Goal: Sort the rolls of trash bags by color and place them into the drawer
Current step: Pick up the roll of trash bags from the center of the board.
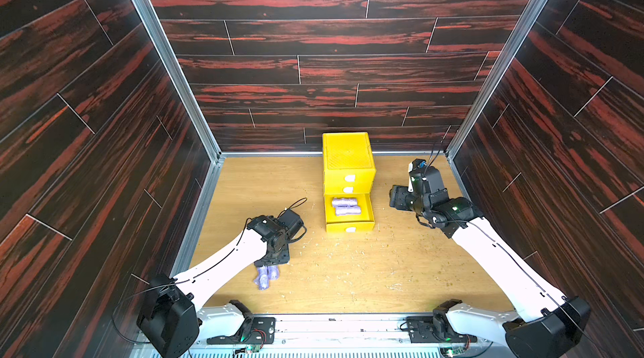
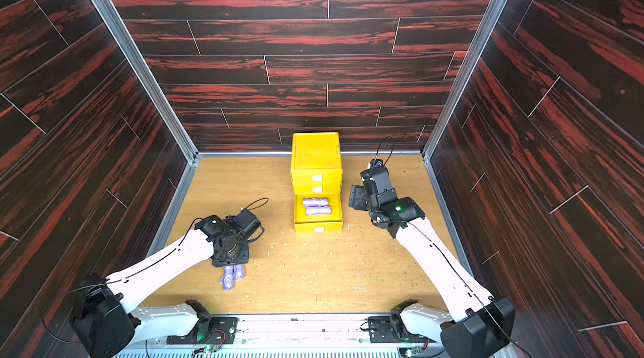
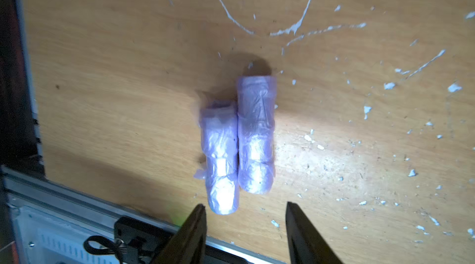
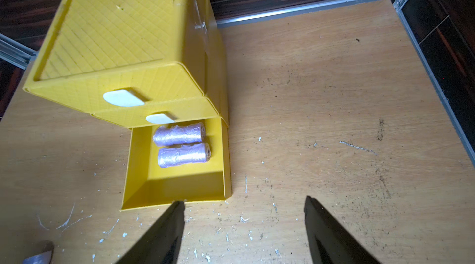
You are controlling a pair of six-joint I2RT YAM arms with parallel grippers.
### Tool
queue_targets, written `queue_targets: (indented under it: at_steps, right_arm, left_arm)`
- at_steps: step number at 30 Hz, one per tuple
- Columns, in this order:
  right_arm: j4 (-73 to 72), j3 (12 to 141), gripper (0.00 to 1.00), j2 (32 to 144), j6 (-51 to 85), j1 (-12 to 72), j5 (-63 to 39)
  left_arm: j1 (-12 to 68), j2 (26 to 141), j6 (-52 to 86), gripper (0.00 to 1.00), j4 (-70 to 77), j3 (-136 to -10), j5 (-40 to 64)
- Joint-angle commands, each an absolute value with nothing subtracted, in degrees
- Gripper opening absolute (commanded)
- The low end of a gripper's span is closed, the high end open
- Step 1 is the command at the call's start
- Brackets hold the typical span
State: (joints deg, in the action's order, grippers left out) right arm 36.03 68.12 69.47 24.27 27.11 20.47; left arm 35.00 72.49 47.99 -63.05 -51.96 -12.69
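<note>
Wood table [image 1: 400,269], flecked w/ white bits. Yellow 3-drawer cabinet [image 1: 348,154] at back centre; bottom drawer [image 1: 334,226] pulled out, top two shut. R hand [image 4: 244,199] hangs just beside cabinet, fingers apart, empty. L hand [image 3: 245,205] near front edge, fingers apart, nothing gripped. Inside bottom drawer: two lilac rolls [image 1: 346,206] side by side, touching; on table, two more lilac rolls [image 3: 254,134], touching, just off L hand's fingertips.

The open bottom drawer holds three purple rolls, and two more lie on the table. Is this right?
Not quite: the drawer holds two purple rolls, not three, as the right wrist view shows. Two other rolls do lie on the table.
</note>
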Motion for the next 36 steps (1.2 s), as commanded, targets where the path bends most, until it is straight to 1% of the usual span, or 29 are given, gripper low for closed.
queue_targets:
  at_steps: [1,7,9,13,17,27,36]
  right_arm:
    - [34.4,67.2,0.76,68.6,24.9,26.8,18.8]
    - [34.3,66.5,0.75,69.4,24.8,26.8,18.3]
    - [34.2,66.4,0.75,69.5,24.8,26.8,18.2]
    - [34.2,66.2,0.75,69.7,24.6,26.7,18.2]
    - [34.2,66.2,0.75,70.1,24.6,26.7,18.4]
    - [34.5,65.8,0.75,70.3,24.5,26.7,19.0]
    - [34.4,66.1,0.75,70.8,24.5,26.7,18.7]
  left_arm:
    - [35.1,70.7,50.9,0.50,-58.7,-47.9,-8.8]
    - [34.6,74.4,49.6,0.49,-53.7,-46.3,-6.9]
    - [34.2,74.5,49.5,0.46,-51.9,-45.9,-6.5]
    - [31.8,74.9,49.2,0.46,-50.1,-44.8,-5.9]
    - [30.6,76.6,48.5,0.48,-50.6,-45.3,-6.3]
    - [28.3,79.7,46.8,0.61,-50.7,-45.3,-6.8]
    - [26.6,81.5,44.5,0.63,-49.1,-45.9,-4.0]
